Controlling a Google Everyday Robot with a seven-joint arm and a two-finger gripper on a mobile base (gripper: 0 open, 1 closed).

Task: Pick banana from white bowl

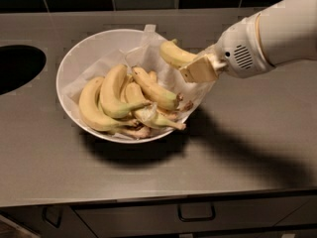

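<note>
Just above the white bowl (81, 46) rim, the gripper (196, 69) clamps the banana (173, 53); counter (247, 148) beyond

1. The gripper (194, 69) hangs over the right rim of the white bowl (74, 58), clamped on the banana (173, 53). Its near finger hides the banana's right end, and the far finger is hidden behind the fruit.
2. Right of the claw, the arm (282, 29) is cut off by the top and right edges.
3. Below-left of the claw, the piled bananas (116, 95) hide the bowl's floor and the fruit beneath them.
4. Far left of the claw, the dark opening (17, 66) is cut by the left edge.
</note>
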